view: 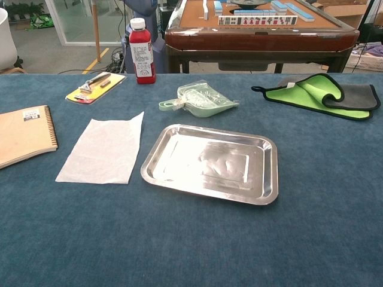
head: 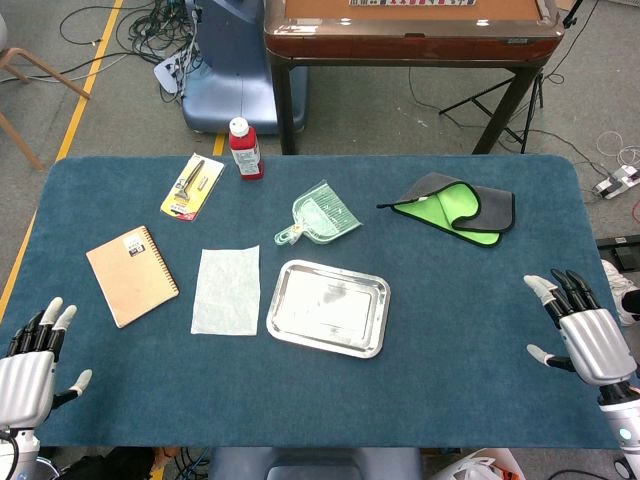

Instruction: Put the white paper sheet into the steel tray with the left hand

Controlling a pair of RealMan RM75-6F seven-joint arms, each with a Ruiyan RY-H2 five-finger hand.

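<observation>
A white paper sheet (head: 226, 291) (view: 104, 149) lies flat on the blue table, just left of an empty steel tray (head: 329, 308) (view: 210, 162). The two sit side by side without overlapping. My left hand (head: 32, 366) hovers at the table's near left corner, fingers spread and holding nothing, well away from the sheet. At the near right edge, my right hand (head: 584, 330) is likewise open and empty. Neither hand shows in the chest view.
A brown spiral notebook (head: 132, 275) lies left of the sheet. Behind are a yellow razor pack (head: 193, 187), a red bottle (head: 245, 149), a pale green dustpan (head: 320, 214) and a green-and-grey cloth (head: 458, 208). A wooden game table (head: 410, 35) stands beyond the far edge.
</observation>
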